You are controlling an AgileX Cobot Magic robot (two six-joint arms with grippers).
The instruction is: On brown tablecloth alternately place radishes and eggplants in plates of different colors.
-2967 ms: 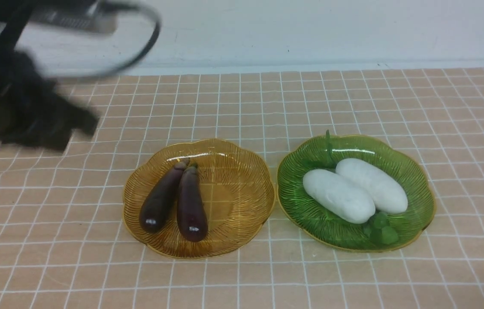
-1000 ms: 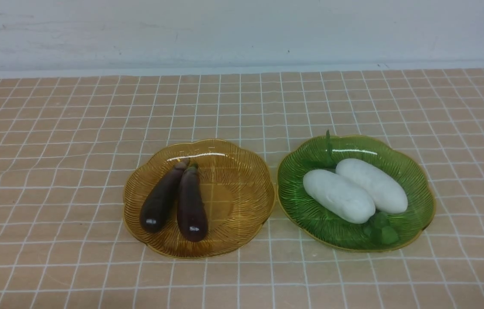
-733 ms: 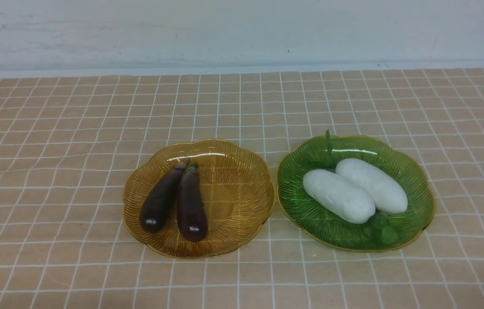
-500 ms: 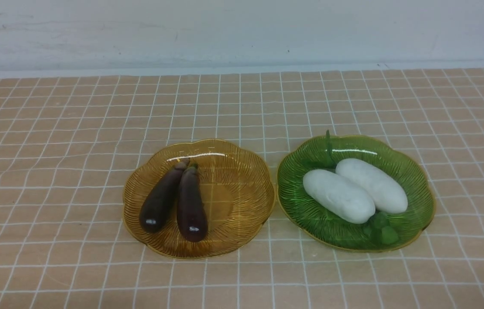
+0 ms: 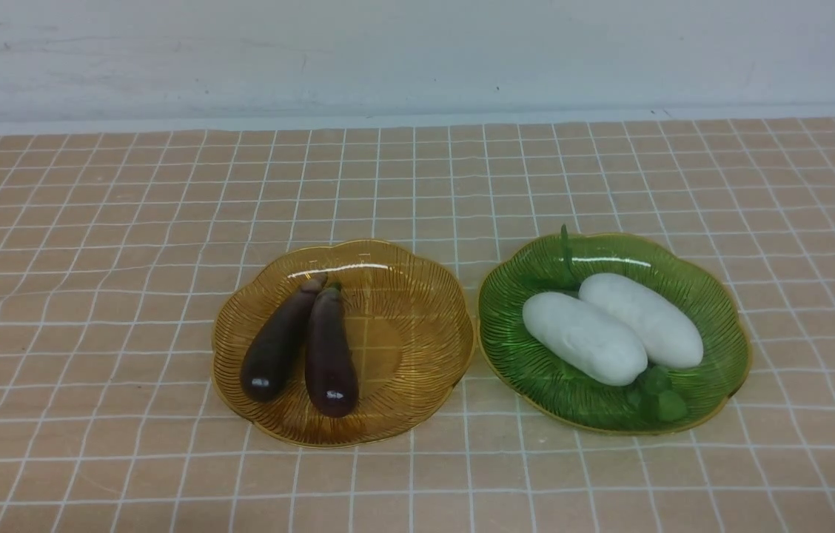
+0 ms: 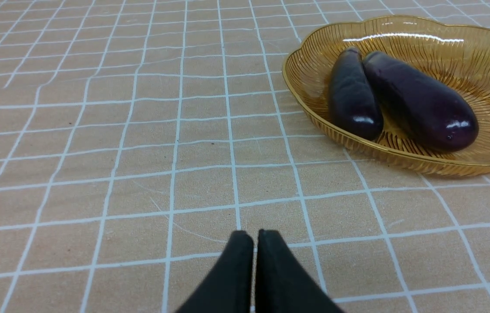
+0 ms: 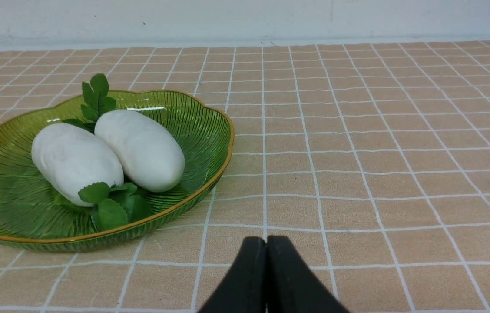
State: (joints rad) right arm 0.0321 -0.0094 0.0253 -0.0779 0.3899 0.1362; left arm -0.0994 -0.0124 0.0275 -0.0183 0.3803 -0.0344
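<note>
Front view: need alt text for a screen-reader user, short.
Two scallop-edged plates sit side by side on a brown tablecloth with a white grid: the amber plate on the left holds two dark purple eggplants lying together, the green plate on the right holds two white radishes with green leaves. No arm or claw shows; a pale wall runs behind.

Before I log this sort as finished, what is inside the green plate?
The green plate holds two white radishes lying side by side, touching, with green leaves at the near end. The radishes cover the plate's middle, so anything under them cannot be seen.
</note>
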